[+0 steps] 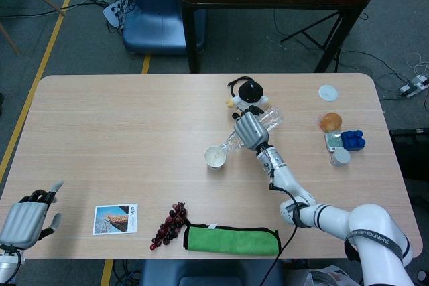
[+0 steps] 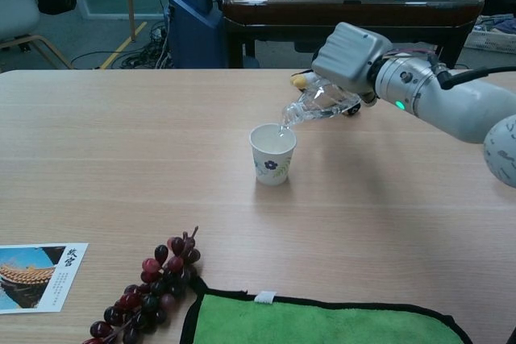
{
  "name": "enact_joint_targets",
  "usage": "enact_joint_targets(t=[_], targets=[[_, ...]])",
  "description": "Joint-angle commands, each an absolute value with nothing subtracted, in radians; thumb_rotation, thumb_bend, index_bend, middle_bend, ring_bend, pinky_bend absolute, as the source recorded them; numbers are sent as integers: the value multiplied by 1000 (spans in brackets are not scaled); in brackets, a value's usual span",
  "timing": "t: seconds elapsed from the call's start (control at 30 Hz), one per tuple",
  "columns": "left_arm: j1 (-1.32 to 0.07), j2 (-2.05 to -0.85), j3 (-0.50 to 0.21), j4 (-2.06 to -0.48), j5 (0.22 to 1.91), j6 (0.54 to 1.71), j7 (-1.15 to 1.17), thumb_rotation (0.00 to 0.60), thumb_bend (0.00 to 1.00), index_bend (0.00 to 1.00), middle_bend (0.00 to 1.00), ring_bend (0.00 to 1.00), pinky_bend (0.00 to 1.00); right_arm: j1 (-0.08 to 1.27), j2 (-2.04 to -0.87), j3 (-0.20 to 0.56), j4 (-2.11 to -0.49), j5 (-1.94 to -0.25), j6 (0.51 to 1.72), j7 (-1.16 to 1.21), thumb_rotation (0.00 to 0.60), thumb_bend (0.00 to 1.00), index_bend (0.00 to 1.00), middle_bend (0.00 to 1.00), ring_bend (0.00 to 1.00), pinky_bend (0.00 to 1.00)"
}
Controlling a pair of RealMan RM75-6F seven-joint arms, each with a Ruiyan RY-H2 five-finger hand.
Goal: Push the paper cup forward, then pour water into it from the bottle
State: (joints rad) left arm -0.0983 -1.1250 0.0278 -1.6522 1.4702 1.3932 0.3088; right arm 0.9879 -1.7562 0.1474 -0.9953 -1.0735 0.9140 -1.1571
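Right hand (image 2: 352,55) is grasping the bottle (image 2: 317,105), tipped well over with its neck pointing left and down, mouth right above the rim of the paper cup (image 2: 272,153). Judging by the pose, this is the pour step under way. I can't make out an actual stream of water at this resolution, only a glint at the bottle mouth.

Cup stands upright near the middle of the bench (image 1: 120,125), just left of the right hand in the head view. It looks like the push is done, going by where it sits, though nothing here proves it. From above, the inside of the cup (image 1: 215,157) reads pale; whether that is water or bare paper, can't tell, so fill level is unknown.

Left to do, as I'd judge it: finish the pour, tip the bottle back upright, set it down.

Left hand (image 1: 27,219) is at the near left edge of the bench, holding nothing, fingers apart — well away from the action.

Hard to see:
- The fingers of the right hand are hidden behind the back of the hand in both views, so the grip on the bottle is inferred from it hanging there.
- How much water remains in the clear bottle — not readable.
- Left hand is absent from the chest view, and its arm is cut off at the frame edge in the head view.
- A dark-topped toy (image 1: 250,92) sits just beyond the right hand, partly masked by it in the chest view.
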Motion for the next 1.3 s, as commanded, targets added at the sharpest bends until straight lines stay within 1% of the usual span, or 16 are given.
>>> enact_joint_targets(t=[0.03,0.83,1.1,1.3], targets=[[-98,-1125,28,-1653,1470,1394,308,600,375,106,398,250,411,988,-1755,145,-996,-1072,919,-1166,600,206,610,623,476,513],[-101,-1124,29,-1651,1464,1383,313,600,375,110,398,250,411,977,-1774,141,-963,-1069,934,-1159,600,206,610,623,477,513],[-101,-1128,30,-1648,1465,1381,317,600,375,112,398,250,411,943,-1785,167,-968,-1022,929,-1075,600,206,610,622,476,513],[-102,-1129,31,-1643,1464,1378,314,600,375,114,398,251,411,907,-1806,195,-948,-1031,938,-887,600,207,610,622,477,513]])
